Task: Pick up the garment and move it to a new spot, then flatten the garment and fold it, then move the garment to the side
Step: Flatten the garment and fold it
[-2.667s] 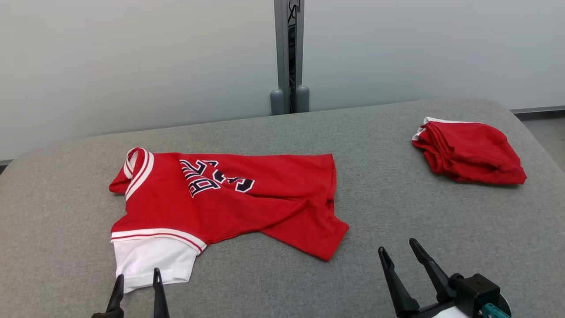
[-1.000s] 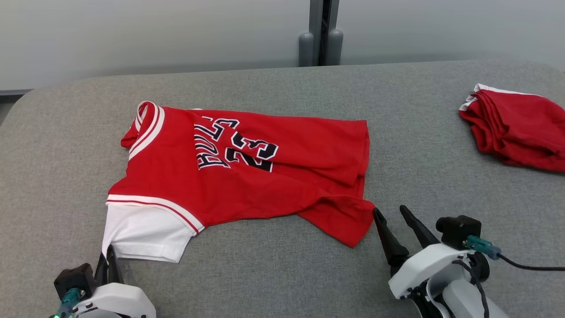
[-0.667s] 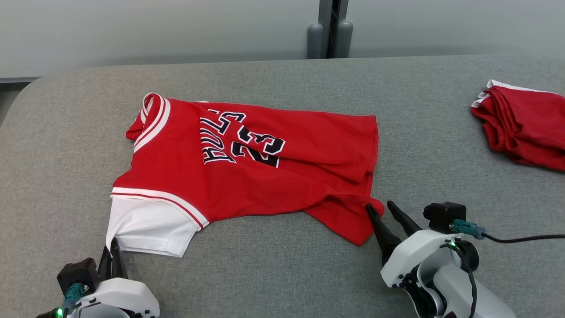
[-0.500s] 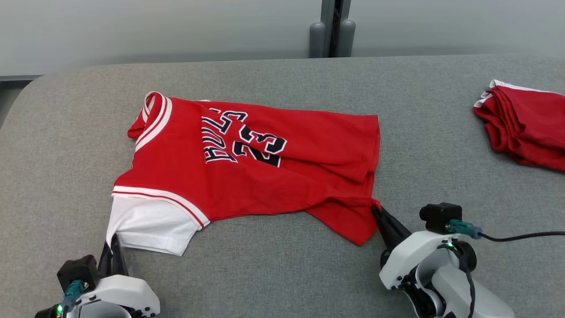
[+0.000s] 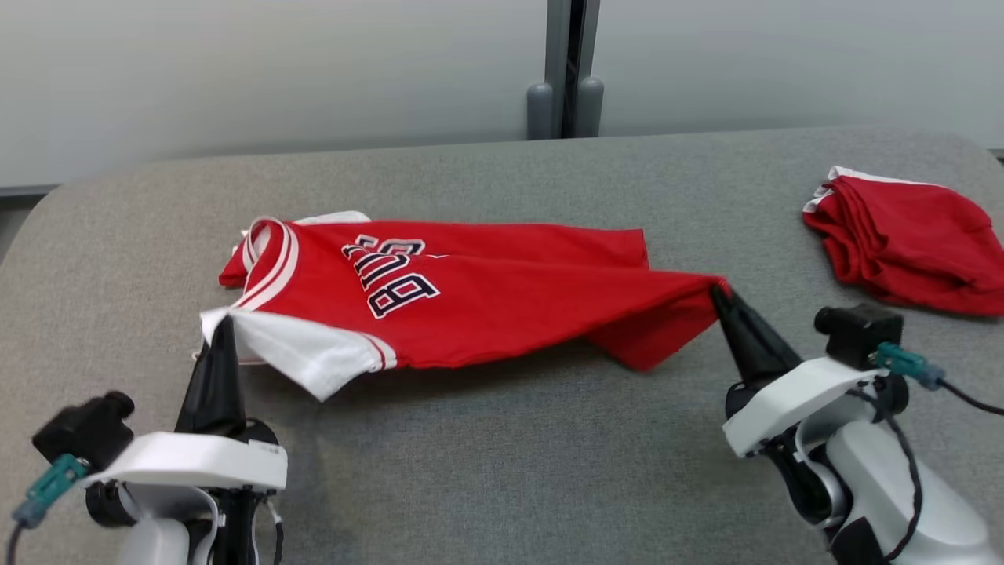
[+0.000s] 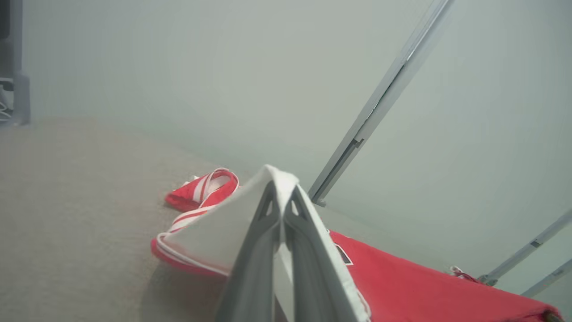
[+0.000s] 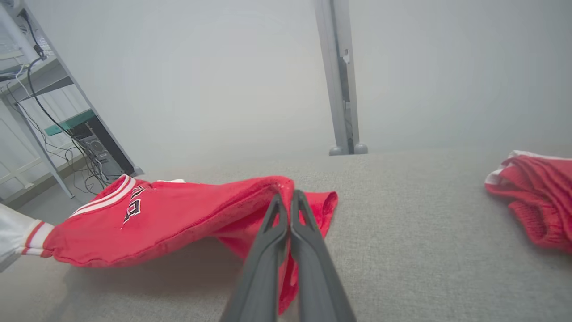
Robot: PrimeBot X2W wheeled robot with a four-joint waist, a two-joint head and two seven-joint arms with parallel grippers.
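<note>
**Nearest, left.** The left gripper [image 5: 223, 322] is clamped on the white sleeve [image 5: 306, 357] of the jersey [image 5: 510, 302]. In the left wrist view the two fingers are pressed together, with white cloth pinched between the tips and draped over them.

**Nearest, right.** The right gripper [image 5: 716, 291] is closed on the opposite corner of the jersey at the red hem. In the right wrist view the fingers meet on the red cloth.

**Garment.** The jersey hangs stretched between the two grippers. Its near edge is held off the grey table [image 5: 502, 455] and casts a shadow underneath. Its far part rests on the table, left of centre. The striped red-and-white collar [image 5: 267, 251] lies at the far left end.

**Writing.** The chest carries dark letters outlined in white. "BUL" can be read sideways; the rest of the print is lost in a fold. In the left wrist view a small piece of the lettering shows on the red cloth beside the left fingers and is too small to read.

**Further back, right.** A second red garment [image 5: 902, 243], folded and with a white edge showing, lies on the table well apart from the jersey.

**Farthest.** A grey post [image 5: 565, 71] stands behind the table against a pale wall [image 5: 235, 71].
</note>
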